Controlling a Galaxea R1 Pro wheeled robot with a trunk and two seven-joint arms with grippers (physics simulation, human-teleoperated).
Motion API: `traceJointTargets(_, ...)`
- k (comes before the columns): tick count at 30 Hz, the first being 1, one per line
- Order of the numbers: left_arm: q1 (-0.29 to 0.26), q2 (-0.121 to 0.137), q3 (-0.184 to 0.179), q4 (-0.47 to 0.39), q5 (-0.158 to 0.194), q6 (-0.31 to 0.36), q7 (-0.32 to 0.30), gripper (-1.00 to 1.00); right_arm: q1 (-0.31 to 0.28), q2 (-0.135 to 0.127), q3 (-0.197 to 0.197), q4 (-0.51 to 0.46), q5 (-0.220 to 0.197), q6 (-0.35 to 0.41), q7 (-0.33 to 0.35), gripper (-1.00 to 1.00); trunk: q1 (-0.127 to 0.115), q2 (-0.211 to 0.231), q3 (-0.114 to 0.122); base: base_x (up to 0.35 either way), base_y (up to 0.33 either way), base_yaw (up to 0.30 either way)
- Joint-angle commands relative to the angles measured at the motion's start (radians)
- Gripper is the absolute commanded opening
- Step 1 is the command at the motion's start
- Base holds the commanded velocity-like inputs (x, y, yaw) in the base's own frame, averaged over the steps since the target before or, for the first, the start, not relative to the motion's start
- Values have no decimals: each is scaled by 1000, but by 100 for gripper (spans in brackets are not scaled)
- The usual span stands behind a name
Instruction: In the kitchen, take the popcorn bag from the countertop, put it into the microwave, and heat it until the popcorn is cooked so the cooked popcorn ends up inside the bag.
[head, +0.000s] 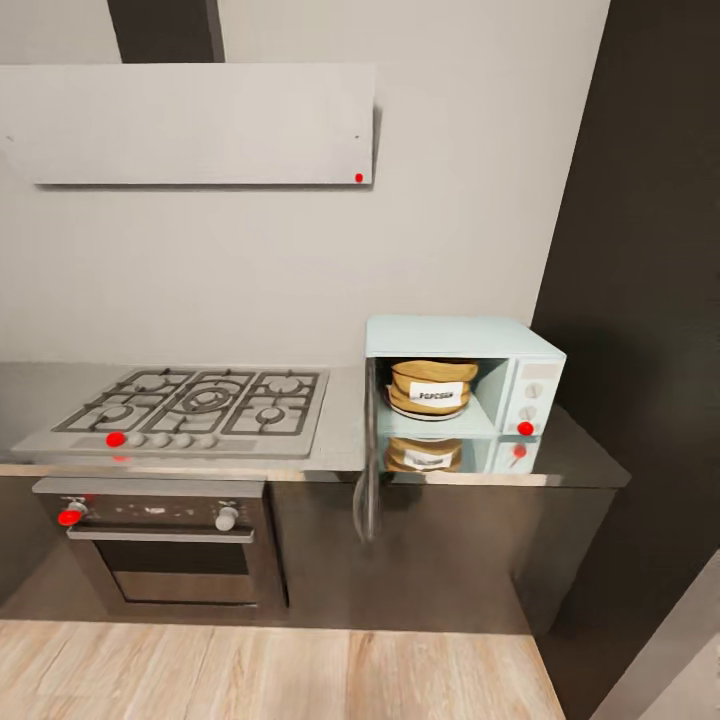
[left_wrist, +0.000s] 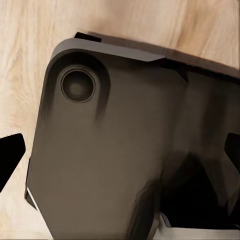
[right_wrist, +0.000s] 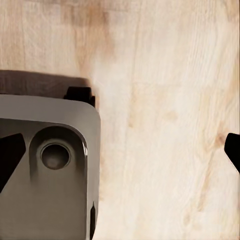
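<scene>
Steel grates of the gas hob (head: 195, 400) sit toward the left end of the grey surface (head: 585, 462), above a built-in oven (head: 165, 540). Further right, near the surface's right end, stands the pale-blue microwave (head: 455, 338), its glass door (head: 370, 480) swung open past the front edge. The popcorn bag (head: 432, 388) sits upright inside the cavity, label facing out. It looks light and soft, a cloth sack that would squash, so the rolled rim seems the best place to pinch if it needs shifting. Closing the door looks like the next step. Both wrist views look down at wooden floor (right_wrist: 165, 125) and dark robot body; whether either claw is open or closed, I cannot tell.
</scene>
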Motion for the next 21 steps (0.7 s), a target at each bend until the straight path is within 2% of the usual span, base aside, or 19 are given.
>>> traceJointTargets(1,0,0,3,0,4,-2,0,100,-1,0,-8,1,9,1,3,100,0,-1,-1,48,-278,0)
traceJointTargets(11,0,1,1,2,4,-2,0,100,-1,0,-8,1,9,-3,3,100,0,-1,-1,221,-153,0)
traceJointTargets(17,0,5,2,-6,7,-3,0,100,-1,2,-8,2,9,-2,3,100,0,-1,-1,40,-15,0)
traceJointTargets(20,0,7,1,-39,22,-2,2,100,4,8,-8,3,12,-1,3,100,0,-1,-1,2,-1,0)
traceJointTargets(21,0,9,1,-84,26,2,2,100,7,8,-8,3,13,-1,3,100,0,-1,-1,0,0,0)
